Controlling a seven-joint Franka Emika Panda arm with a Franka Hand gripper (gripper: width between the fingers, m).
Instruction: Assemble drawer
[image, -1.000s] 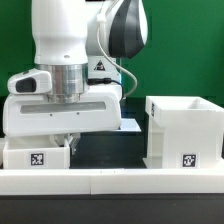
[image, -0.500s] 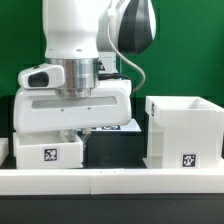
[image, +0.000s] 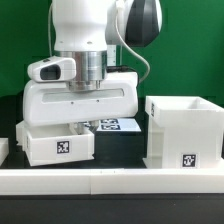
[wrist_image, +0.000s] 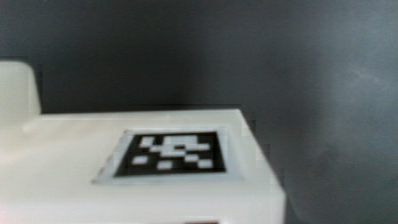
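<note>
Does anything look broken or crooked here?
Nothing stands out. The small tray under the hand looks whole, and the tall housing stands upright at the exterior view's right. Nothing is spilled.

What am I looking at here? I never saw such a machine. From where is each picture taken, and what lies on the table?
This is a white robot arm with a two-finger gripper. The wide picture comes from a camera off the arm; the close one from a camera on its wrist. On the dark table stands a tall hollow white plastic housing; beside it is a small white open-top plastic tray. Both bear black-and-white square tags: parts of a drawer. A flat white marker board lies behind them, and a long low white rail edges the front. The gripper seems to hold the tray; its fingertips are hidden. The wrist picture shows a tagged white surface, probably that tray.
</note>
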